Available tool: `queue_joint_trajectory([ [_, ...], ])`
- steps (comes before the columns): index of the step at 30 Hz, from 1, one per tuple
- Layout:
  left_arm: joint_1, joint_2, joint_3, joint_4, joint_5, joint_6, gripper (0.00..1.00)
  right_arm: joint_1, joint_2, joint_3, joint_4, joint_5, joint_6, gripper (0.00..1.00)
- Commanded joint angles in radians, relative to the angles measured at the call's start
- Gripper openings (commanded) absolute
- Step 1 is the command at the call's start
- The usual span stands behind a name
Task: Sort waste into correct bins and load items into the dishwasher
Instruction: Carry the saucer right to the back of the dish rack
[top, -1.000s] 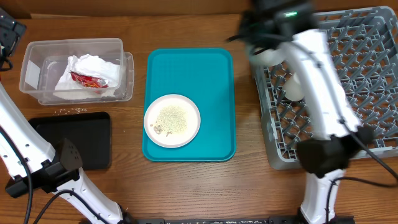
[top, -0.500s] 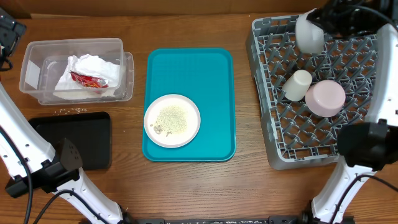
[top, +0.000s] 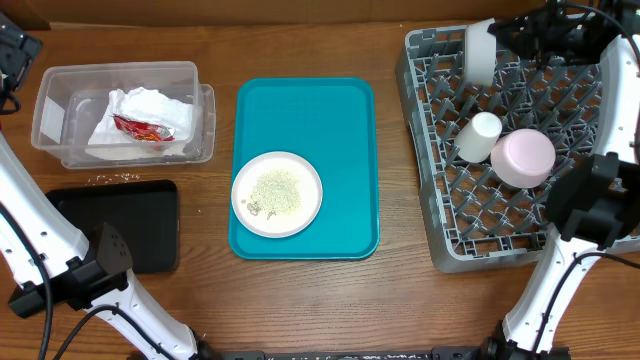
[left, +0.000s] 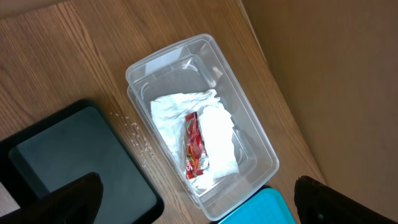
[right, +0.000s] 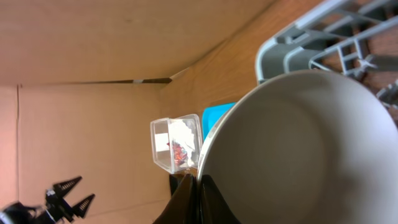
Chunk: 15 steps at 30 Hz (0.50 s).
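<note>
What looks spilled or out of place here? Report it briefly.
Loose rice-like bits lie scattered on the bare table between the clear tub and the black tray, inside neither bin. The plate on the teal tray holds more food bits.

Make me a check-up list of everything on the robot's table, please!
Surface: wooden table; a few whitish bits lie loose beside the black tray.
Job's things: napkin and red wrapper in the clear tub; plate with rice bits on the teal tray; white cup and pink bowl in the rack; chopsticks not seen.
Clutter: nothing seen.
Pincers: left pincer open, holding nothing; right pincer shut on the white bowl over the rack's far edge.
Cables: black cables run along the arms.
Surroundings: cardboard wall.
</note>
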<state>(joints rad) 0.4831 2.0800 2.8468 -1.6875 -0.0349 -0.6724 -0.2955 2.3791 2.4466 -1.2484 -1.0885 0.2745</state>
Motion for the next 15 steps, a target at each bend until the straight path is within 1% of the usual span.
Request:
queue_joint_trajectory([
  [1,-0.006,0.013,0.000,-0.002,-0.010,0.022,1.00,-0.017,0.025,0.006,0.006,-0.019,0.044,0.04],
  [9,-0.006,0.013,0.000,-0.002,-0.010,0.022,1.00,-0.025,0.060,-0.005,-0.026,-0.016,0.045,0.04],
  [15,-0.006,0.013,0.000,-0.002,-0.010,0.022,1.00,-0.048,0.060,-0.005,-0.013,-0.091,0.044,0.04],
])
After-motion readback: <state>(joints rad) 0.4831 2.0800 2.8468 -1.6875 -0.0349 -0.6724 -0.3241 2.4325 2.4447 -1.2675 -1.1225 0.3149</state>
